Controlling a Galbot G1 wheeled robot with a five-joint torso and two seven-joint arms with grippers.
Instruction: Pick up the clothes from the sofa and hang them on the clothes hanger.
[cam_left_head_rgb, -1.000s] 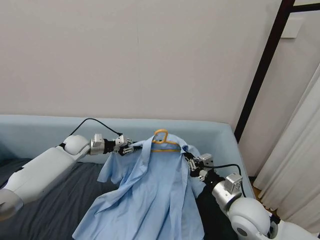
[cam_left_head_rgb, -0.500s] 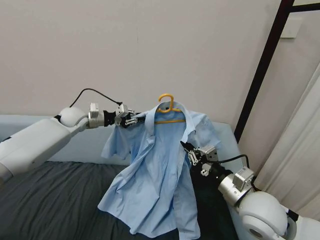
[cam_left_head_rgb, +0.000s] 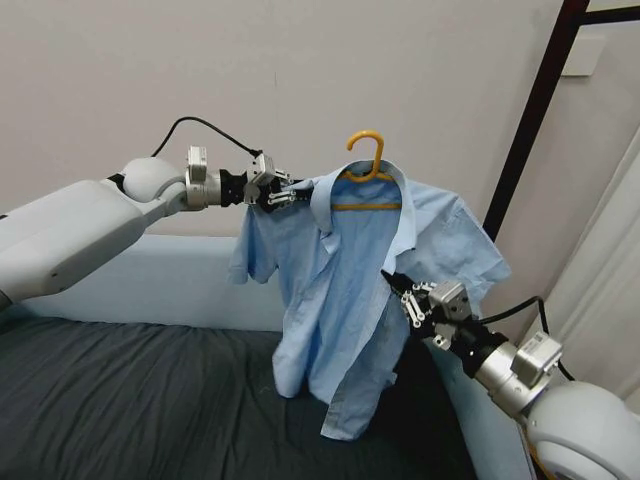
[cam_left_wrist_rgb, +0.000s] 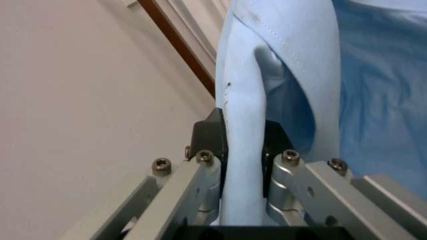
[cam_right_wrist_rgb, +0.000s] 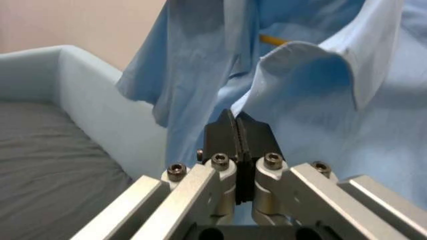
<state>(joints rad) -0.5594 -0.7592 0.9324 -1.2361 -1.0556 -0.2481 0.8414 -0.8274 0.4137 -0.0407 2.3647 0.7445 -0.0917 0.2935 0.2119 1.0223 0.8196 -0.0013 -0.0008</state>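
Two grippers at work, left gripper raised above one sofa, fingers clamped on a shoulder fold of one blue shirt, draped on one yellow hanger in mid-air, right gripper lower, fingers pinched together on its front edge.

Pale blue sofa with dark grey seat, possibly a black garment at its right end.
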